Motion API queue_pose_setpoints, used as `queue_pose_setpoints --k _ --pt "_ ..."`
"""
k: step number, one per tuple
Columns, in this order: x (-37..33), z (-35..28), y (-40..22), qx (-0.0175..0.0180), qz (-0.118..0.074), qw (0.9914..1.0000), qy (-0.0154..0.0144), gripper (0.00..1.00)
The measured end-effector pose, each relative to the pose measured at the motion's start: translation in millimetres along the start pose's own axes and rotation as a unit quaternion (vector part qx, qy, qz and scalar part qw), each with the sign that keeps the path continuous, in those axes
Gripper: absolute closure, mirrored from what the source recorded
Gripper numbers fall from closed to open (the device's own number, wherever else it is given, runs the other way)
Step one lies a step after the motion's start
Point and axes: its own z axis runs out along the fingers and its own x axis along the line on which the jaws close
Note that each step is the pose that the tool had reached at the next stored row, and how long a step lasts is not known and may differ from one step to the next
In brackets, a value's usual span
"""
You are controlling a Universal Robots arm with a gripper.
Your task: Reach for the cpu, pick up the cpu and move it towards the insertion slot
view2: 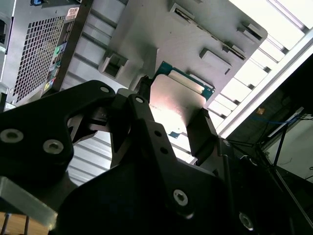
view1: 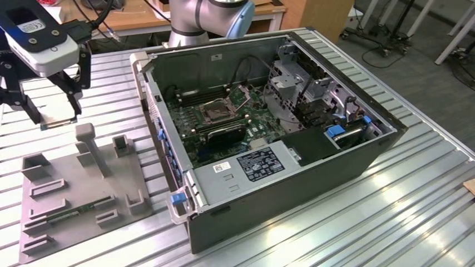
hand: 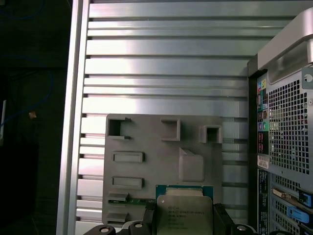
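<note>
exterior view: the black gripper (view1: 53, 115) hangs above the ribbed metal bench (view1: 371, 211), lifted clear of the grey moulded tray (view1: 78, 189), with open air beneath it. its fingers (view1: 30, 111) are closed on opposite edges of the small square silvery cpu (view1: 59, 118), also seen in both wrist views (view2: 173, 105) (hand: 184, 215). the shiny-framed square insertion slot (view1: 217, 109) sits well apart, inside the open black computer case (view1: 297, 167) toward the exterior view's right.
</note>
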Motion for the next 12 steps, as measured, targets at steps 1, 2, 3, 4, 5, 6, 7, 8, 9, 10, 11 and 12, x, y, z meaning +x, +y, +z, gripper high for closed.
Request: queue_pose_setpoints --k 1,2,3,4,5,6,7,8,9,10,11,12 --pt "0.0 0.0 0.0 0.0000 0.000 1.00000 0.0000 0.46" --pt "0.0 -0.1 0.0 0.0000 0.000 1.00000 0.0000 0.46" --pt "-0.1 -0.1 0.0 0.0000 0.000 1.00000 0.0000 0.46" --pt "-0.2 -0.2 0.0 0.0000 0.000 1.00000 0.0001 0.46" --pt "-0.5 -0.1 0.0 0.0000 0.000 1.00000 0.0000 0.46" --pt "-1.0 -0.2 0.0 0.0001 0.000 1.00000 0.0001 0.46" --pt "-1.6 -0.2 -0.1 0.0001 0.000 1.00000 0.0001 0.46" --pt "-2.3 -0.1 -0.1 0.0000 0.000 1.00000 0.0000 0.46" --pt "-3.2 -0.1 -0.1 0.0000 0.000 1.00000 0.0000 0.46" --pt "-4.2 -0.1 -0.1 0.0000 0.000 1.00000 0.0000 0.46" --pt "-5.3 -0.1 -0.1 0.0000 0.000 1.00000 0.0000 0.46" --pt "-6.5 -0.1 -0.2 0.0000 0.000 1.00000 0.0001 0.46"
